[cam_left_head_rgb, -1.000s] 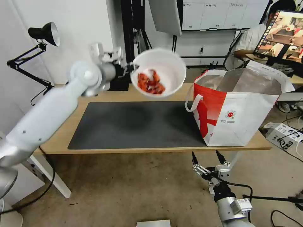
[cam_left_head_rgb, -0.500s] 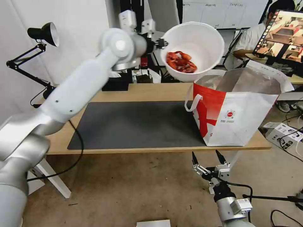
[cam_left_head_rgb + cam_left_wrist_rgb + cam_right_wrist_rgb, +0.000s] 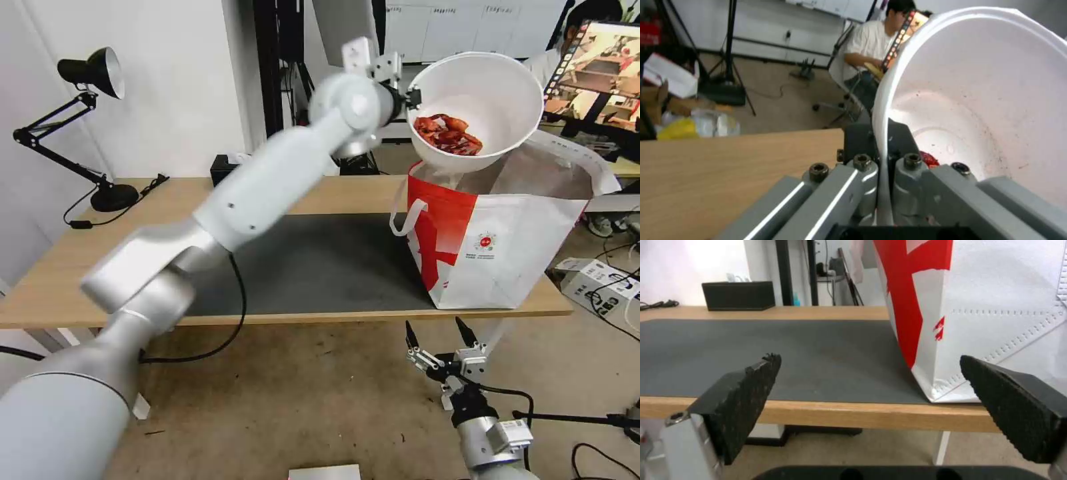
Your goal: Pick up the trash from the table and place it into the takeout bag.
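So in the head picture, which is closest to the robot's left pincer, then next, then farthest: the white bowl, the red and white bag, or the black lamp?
1. White bowl: the left pincer is pinching its rim, above the bag.
2. Red and white bag: just below the bowl, on the table's right end.
3. Black lamp: far off at the table's left end.

Glossy white plastic bowl (image 3: 490, 110), foil-lined bag (image 3: 507, 233), matt mat (image 3: 320, 267), light-wood table (image 3: 80, 267).

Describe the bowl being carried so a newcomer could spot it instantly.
Start at the red-and-white takeout bag on the table's right end. Above its open mouth, the left gripper pinches the rim of a white round bowl, the one item holding red crayfish shells.
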